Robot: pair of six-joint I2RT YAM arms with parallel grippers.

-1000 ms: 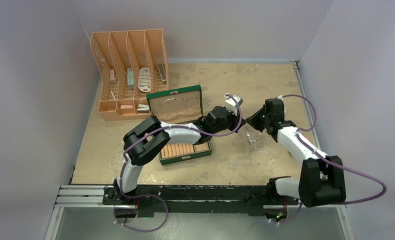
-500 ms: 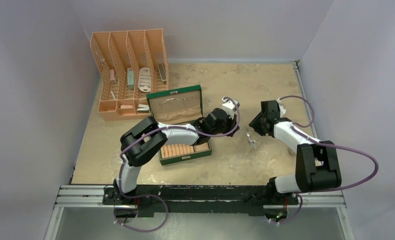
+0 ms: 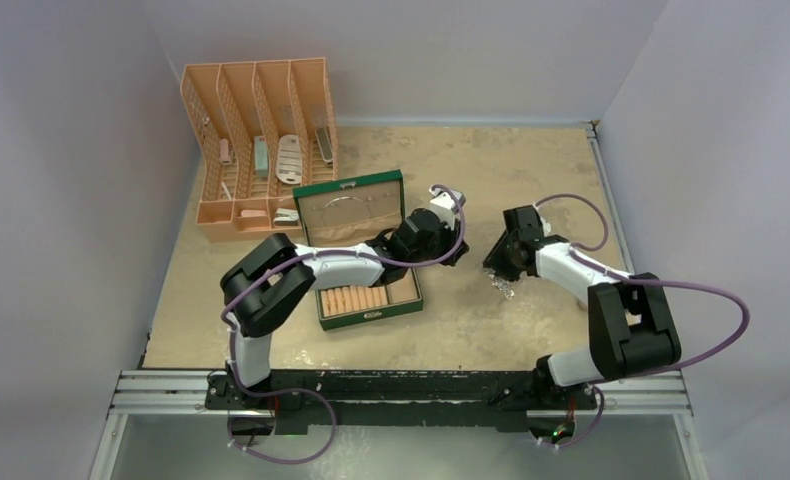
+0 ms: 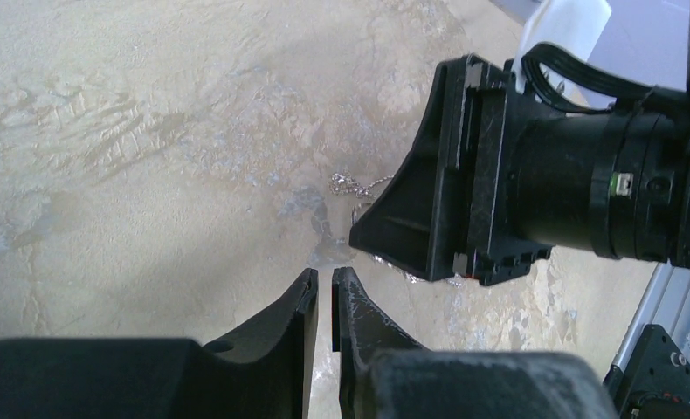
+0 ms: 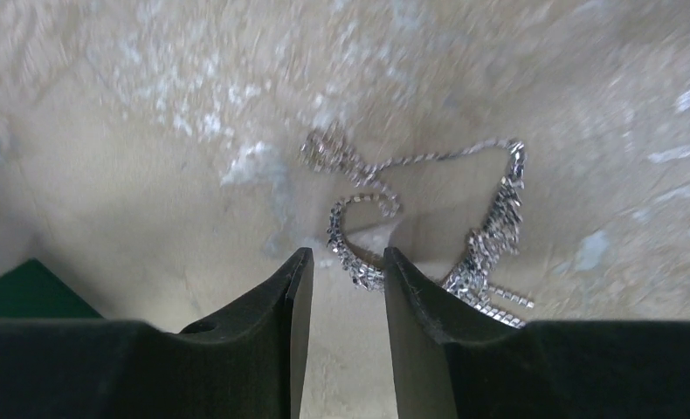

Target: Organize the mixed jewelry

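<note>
A silvery glittering chain (image 5: 490, 223) lies tangled on the sandy tabletop, also seen as the small chain (image 3: 504, 288) right of centre in the top view. My right gripper (image 5: 341, 257) stands open just above it, one chain strand lying between its fingertips and the right finger covering part of the cluster. My left gripper (image 4: 324, 275) is shut to a thin slit with nothing in it. It hovers just left of the right gripper (image 3: 493, 267), and a bit of chain (image 4: 350, 185) shows beyond it. The green box (image 3: 351, 207) stands open left of the left gripper (image 3: 462, 252).
An orange slotted rack (image 3: 261, 140) with several small items stands at the back left. The box's lower half (image 3: 407, 303) holds beige ring rolls. The right arm's black wrist (image 4: 499, 175) fills the space just right of my left fingers. Purple cables loop off both arms.
The right jaws have opened, and that gripper has moved down over the chain. The left gripper has drawn back left toward the green box and parted by a slit.
</note>
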